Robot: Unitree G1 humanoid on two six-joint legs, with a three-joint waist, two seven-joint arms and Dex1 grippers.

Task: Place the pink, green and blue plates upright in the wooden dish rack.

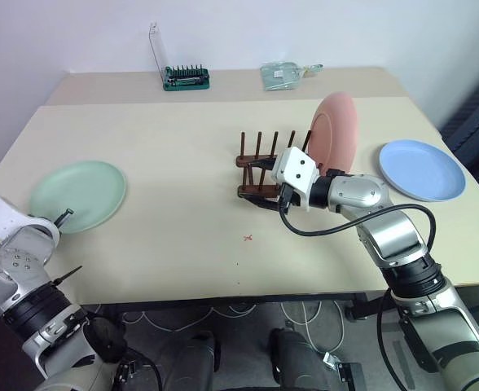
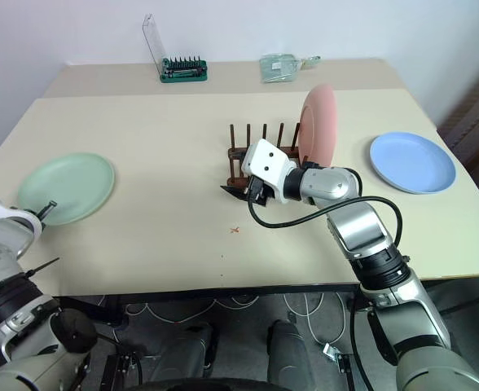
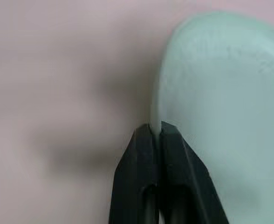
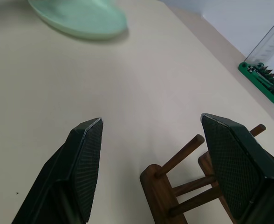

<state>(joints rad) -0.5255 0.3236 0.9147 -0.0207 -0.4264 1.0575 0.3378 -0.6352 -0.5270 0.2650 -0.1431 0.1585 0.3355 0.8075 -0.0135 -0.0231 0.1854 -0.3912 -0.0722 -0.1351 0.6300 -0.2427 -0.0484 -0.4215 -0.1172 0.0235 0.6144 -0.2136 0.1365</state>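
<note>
The green plate (image 1: 78, 194) lay flat at the left side of the counter (image 1: 182, 147), and its near rim was clamped between the closed fingers of the left pincer (image 3: 155, 133). The right pincer (image 4: 151, 163) was held wide with nothing between its fingers, just above the left end of the wooden dish rack (image 1: 264, 167), whose pegs and end rail were seen between the two pads. The pink plate (image 1: 333, 130) stood upright at the right end of the rack, beside the right forearm. The blue plate (image 1: 421, 169) lay flat on the counter to the right of the rack, well apart from both pincers. The counter was a pale beige surface marked by a small red cross (image 1: 248, 238) near its front edge. At its far side a green tool holder (image 1: 186, 77) with a raised clear lid and a clear bag (image 1: 282, 75) were set against a plain white wall.
</note>
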